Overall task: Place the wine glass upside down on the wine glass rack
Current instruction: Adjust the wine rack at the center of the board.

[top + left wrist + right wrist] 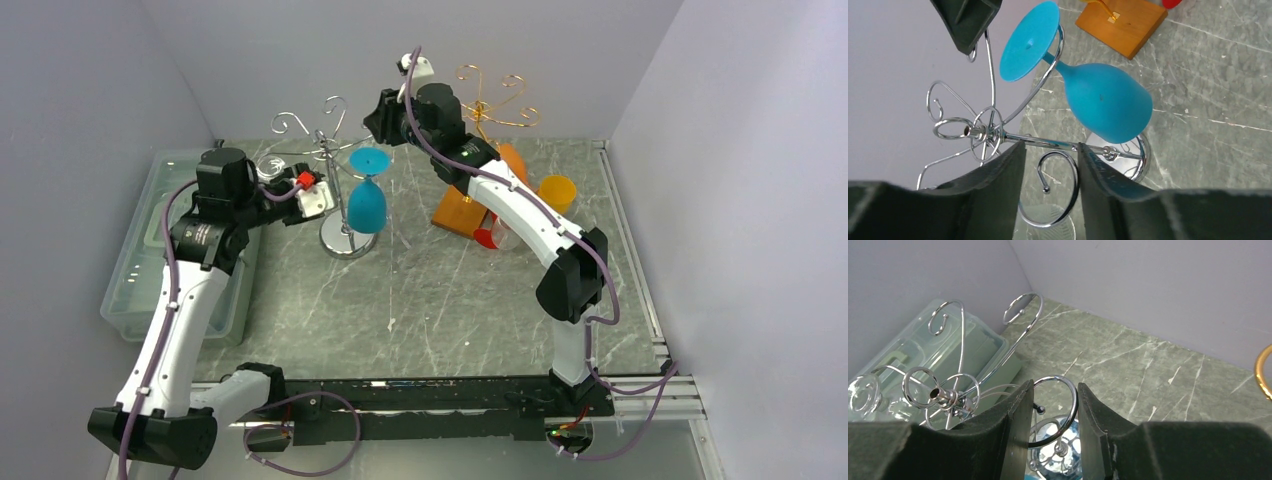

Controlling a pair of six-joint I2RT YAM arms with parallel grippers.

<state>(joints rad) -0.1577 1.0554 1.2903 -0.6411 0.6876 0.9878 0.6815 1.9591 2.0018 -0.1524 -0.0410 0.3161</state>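
Hanging bowl-down on the silver wire rack at upper centre, the opaque blue wine glass looks light, stiff, slick and breakable, best held by its stem; left gripper fingers stand spread, right gripper pinches a rack curl.

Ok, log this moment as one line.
blue wine glass: hangs upside down on silver rack | left gripper: open, clear of glass | right gripper: closed on rack curl
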